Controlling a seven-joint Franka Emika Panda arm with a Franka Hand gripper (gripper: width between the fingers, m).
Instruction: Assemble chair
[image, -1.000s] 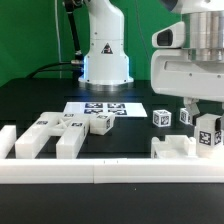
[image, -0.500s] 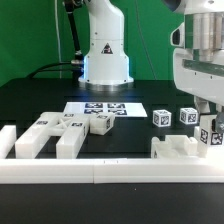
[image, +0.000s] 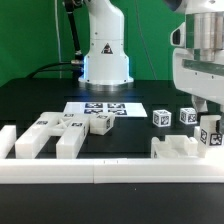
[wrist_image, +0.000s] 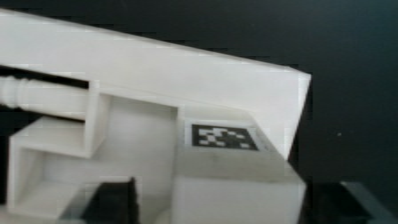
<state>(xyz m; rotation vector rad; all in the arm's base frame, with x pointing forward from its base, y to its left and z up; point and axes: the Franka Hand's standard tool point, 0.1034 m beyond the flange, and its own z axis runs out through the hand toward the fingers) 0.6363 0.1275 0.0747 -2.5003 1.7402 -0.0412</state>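
My gripper hangs at the exterior view's right, over a white tagged bar standing against the white chair piece by the front rail. In the wrist view the tagged bar shows at the lower middle. Its end lies between my two dark fingers, which stand spread on either side; a strip shows between the one finger and the bar. The gripper looks open around the bar. Two small tagged cubes sit just behind. More white chair parts lie at the left.
The marker board lies flat at the middle back, with a small white cube to the right of it. A long white border rail runs along the front, with a post at the left. The robot base stands behind.
Over the last second the arm has shifted a little toward the exterior view's right. The tagged bar stays by the chair piece. Since half a second ago, almost nothing differs.
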